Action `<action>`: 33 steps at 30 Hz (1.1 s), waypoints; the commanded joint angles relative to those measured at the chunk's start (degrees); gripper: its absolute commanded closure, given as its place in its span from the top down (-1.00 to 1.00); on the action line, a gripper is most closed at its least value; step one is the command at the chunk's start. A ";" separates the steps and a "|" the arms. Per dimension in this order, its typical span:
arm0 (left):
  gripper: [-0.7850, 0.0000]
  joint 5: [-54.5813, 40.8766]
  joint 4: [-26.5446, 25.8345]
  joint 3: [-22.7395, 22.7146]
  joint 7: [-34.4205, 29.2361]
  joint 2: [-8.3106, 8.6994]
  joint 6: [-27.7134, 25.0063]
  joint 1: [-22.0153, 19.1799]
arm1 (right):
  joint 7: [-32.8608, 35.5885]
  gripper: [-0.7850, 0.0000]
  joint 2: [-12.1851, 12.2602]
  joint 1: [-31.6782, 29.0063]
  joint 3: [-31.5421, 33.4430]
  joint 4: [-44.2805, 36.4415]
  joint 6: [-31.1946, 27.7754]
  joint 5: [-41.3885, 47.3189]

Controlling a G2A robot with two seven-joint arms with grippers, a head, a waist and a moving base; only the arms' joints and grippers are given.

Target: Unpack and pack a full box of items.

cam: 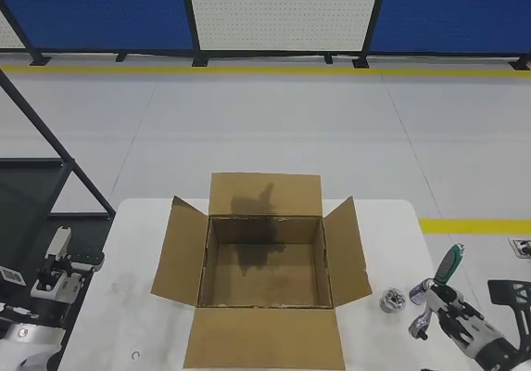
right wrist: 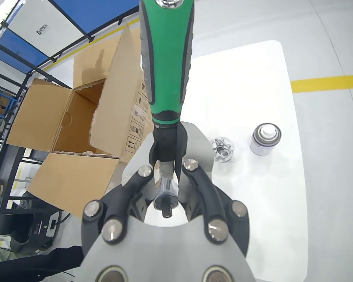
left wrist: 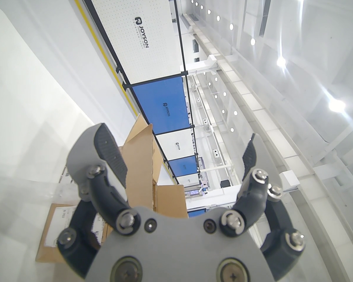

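The cardboard box (cam: 265, 269) stands open in the middle of the white desk (cam: 395, 241) with all 4 flaps folded outward. Its brown floor lies bare under a dark shadow. In the right wrist view, a column of black handling pictograms (right wrist: 136, 118) runs down the box's outer side. In the left wrist view, a white shipping label (left wrist: 63, 224) sits on 1 flap, its print too small to read. The blue and white partition panels (cam: 274, 23) behind the desk carry a printed logo. On the desk, on the box's right, 2 small things stand near each other: a round metal piece (right wrist: 222, 149) and a small can (right wrist: 266, 139) with a white cap. The right gripper (right wrist: 166, 148) hangs over the desk's right part beside them. Its fingers are clamped on the black neck of the green-handled tool (right wrist: 166, 45), whose green and grey handle points away from the wrist toward the partition panels. The left gripper (left wrist: 179, 154) is off the desk's left edge, aimed upward at the hall ceiling, with its fingers (left wrist: 110, 151) spread wide apart and holding nothing.
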 commanded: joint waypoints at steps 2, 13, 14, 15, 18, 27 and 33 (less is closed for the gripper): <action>1.00 0.00 0.00 0.00 0.00 0.00 0.00 0.00 | 0.05 -1.00 0.09 -2.13 1.45 1.36 2.77 0.12; 1.00 0.00 0.00 0.00 0.00 0.00 0.00 0.00 | 5.74 -1.00 1.26 -3.75 3.50 8.58 4.17 1.41; 1.00 0.00 0.00 0.00 0.00 0.00 0.00 0.00 | 5.95 -1.00 1.36 -3.37 3.32 8.97 4.18 1.89; 1.00 0.00 0.00 0.00 0.00 0.00 0.00 0.00 | 5.96 -1.00 1.46 -2.82 3.18 9.39 4.67 2.21; 1.00 0.00 0.00 0.00 0.00 0.00 0.00 0.00 | 7.20 -1.00 1.72 -0.84 1.49 10.64 7.49 2.78; 1.00 0.00 0.00 0.00 0.00 0.00 0.00 0.00 | 8.67 -1.00 2.25 5.61 0.26 16.24 25.05 4.09; 1.00 0.00 0.00 0.00 0.00 0.00 0.00 0.00 | 7.96 -1.00 2.26 5.81 0.76 16.59 26.67 5.18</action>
